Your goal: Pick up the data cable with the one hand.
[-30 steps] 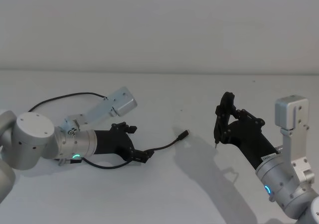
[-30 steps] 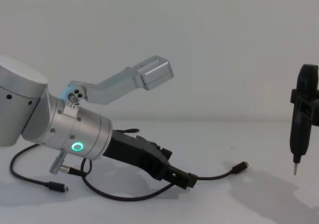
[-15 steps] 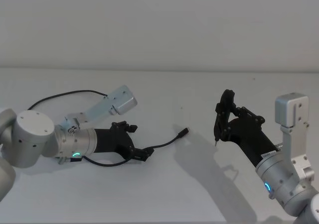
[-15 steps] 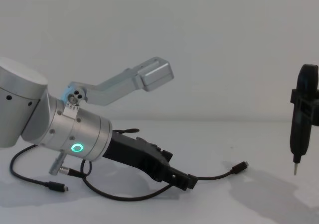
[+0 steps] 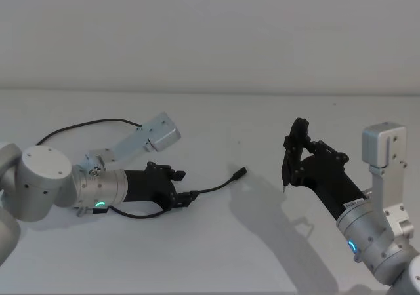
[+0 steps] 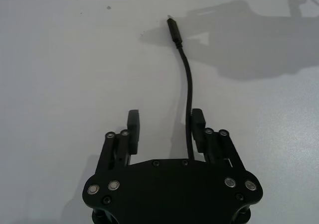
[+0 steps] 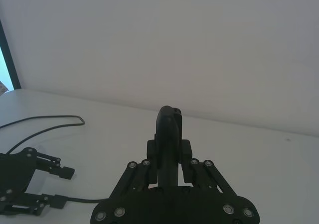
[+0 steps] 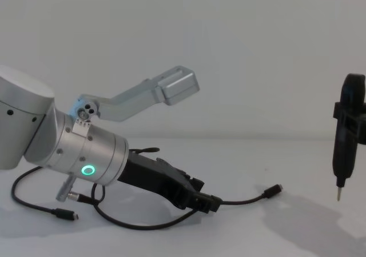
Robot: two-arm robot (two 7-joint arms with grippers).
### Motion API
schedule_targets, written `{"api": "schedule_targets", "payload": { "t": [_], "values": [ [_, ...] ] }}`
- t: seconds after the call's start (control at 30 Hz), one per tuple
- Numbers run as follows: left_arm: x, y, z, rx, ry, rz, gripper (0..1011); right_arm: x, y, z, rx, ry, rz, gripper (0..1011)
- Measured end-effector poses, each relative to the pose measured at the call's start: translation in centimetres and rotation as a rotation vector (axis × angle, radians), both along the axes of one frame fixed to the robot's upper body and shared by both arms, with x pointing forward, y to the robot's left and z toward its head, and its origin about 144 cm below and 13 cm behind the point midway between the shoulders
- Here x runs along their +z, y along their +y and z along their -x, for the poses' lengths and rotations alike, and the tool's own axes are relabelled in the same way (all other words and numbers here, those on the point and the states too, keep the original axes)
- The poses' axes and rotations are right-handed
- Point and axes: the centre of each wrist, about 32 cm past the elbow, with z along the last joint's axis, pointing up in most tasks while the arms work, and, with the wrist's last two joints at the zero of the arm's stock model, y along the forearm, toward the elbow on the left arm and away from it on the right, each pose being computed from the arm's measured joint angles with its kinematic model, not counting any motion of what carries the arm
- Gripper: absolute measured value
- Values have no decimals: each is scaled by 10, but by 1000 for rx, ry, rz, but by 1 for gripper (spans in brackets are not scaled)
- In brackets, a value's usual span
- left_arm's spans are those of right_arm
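The data cable (image 5: 213, 189) is a thin black cord on the white table, its free plug (image 5: 241, 172) pointing toward the middle. It loops back under the left arm, and its other plug (image 8: 71, 215) lies near the front. My left gripper (image 5: 185, 185), black on a silver wrist with a green ring, is low over the table and open. In the left wrist view the cable (image 6: 188, 84) runs between the fingers, close against one finger (image 6: 198, 127). My right gripper (image 5: 292, 154) points level above the table at the right, shut on a black pen-shaped tool with its pointed tip down.
A short lead with a silver barrel connector (image 8: 74, 194) hangs under the left wrist. The cable's far loop (image 5: 85, 124) curves behind the left arm. Bare white table (image 5: 262, 242) lies between the two arms, with a plain wall behind.
The left gripper has not moved, but its fingers have narrowed around the cable. The free plug has shifted slightly left. The right arm has not moved.
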Motion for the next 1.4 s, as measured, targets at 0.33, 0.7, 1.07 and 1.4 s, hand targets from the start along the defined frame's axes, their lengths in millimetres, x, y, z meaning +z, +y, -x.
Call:
{"api": "schedule_targets", "payload": {
  "t": [0.33,0.7,1.07,1.4],
  "values": [
    [0,0,0,-1,1,0,283,0,0,0,0,0,0,275],
    [0,0,0,-1,1,0,27,0,0,0,0,0,0,275],
    [0,0,0,-1,1,0,27,0,0,0,0,0,0,275],
    [3,2,4,-28,-52,32,27,5,1,0,11,-24,-2,275]
  ]
}}
